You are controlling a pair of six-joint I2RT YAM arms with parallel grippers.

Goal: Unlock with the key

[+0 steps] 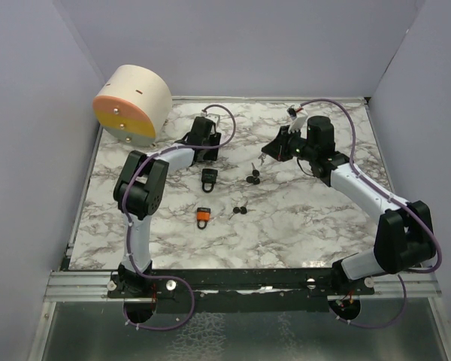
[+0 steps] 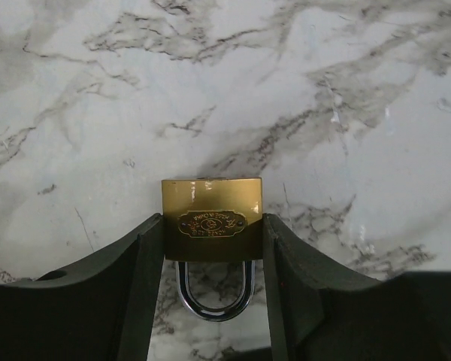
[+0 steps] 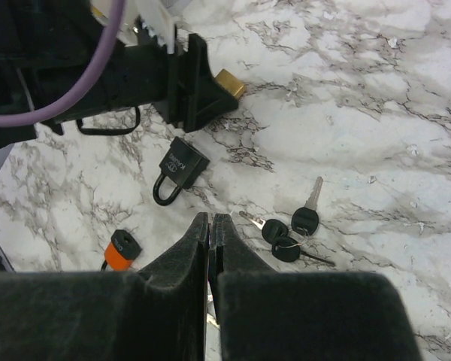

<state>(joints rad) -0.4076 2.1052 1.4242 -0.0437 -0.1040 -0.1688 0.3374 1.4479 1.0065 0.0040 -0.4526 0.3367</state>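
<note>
Left end effector (image 2: 213, 227) — brass padlock (image 2: 212, 214) snug between its fingers (image 2: 146, 289)

left claw (image 2: 213, 224): both fingers run off the bottom edge of the left wrist view.
brass padlock (image 2: 212, 197): the badge lettering is too blurred to read. The right wrist view shows only one corner past the left claw, and from above the left wrist covers the lock entirely.
orange padlock (image 3: 121, 250): partly hidden behind a finger of the right claw (image 3: 211, 224).
black padlock (image 3: 179, 167): the mark on its face is too small to read.
keys (image 3: 289, 229): the bunch overlaps itself, so the count is uncertain.
second key bunch (image 1: 240, 211): only dark specks on the desk (image 1: 308, 218).
</note>
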